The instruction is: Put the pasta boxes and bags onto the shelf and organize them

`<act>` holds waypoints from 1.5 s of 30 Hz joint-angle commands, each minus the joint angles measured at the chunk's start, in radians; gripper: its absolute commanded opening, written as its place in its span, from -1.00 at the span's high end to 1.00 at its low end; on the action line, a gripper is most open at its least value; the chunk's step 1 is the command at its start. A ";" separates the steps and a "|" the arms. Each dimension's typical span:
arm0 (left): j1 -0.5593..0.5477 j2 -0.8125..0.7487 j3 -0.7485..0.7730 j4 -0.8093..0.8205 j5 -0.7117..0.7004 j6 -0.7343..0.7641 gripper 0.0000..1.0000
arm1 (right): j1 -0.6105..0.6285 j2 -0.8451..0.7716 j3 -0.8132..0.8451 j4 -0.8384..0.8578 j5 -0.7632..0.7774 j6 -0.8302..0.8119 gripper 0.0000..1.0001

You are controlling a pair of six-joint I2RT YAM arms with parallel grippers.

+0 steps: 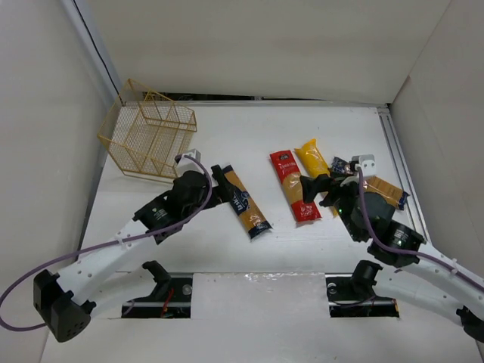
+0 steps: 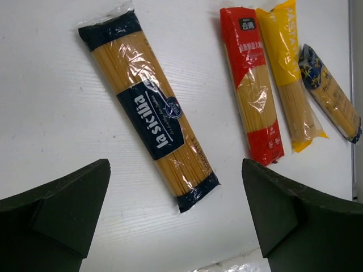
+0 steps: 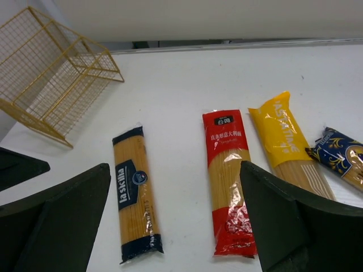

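Observation:
Four spaghetti packs lie flat on the white table. An orange-tan pack with dark blue ends [image 1: 243,203] lies left of centre, and shows in the left wrist view [image 2: 150,110] and the right wrist view [image 3: 135,198]. A red pack [image 1: 293,185] [image 2: 251,79] [image 3: 228,175] and a yellow pack [image 1: 311,159] [image 2: 289,62] [image 3: 286,141] lie side by side. A second orange-tan pack [image 1: 384,189] [image 2: 332,96] [image 3: 343,156] lies far right. The gold wire basket [image 1: 147,140] [image 3: 57,79] sits back left. My left gripper [image 1: 219,189] [image 2: 174,187] is open and empty above the first pack's far end. My right gripper [image 1: 318,193] [image 3: 174,175] is open and empty over the red pack.
White walls close in the table on the left, back and right. A metal rail [image 1: 397,162] runs along the right edge. A small white block [image 1: 365,162] sits on my right wrist near the far-right pack.

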 commanded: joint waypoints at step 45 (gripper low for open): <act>0.090 0.963 0.317 -0.047 0.117 -0.344 -0.33 | -0.029 -0.055 -0.058 -0.196 0.164 0.013 -1.00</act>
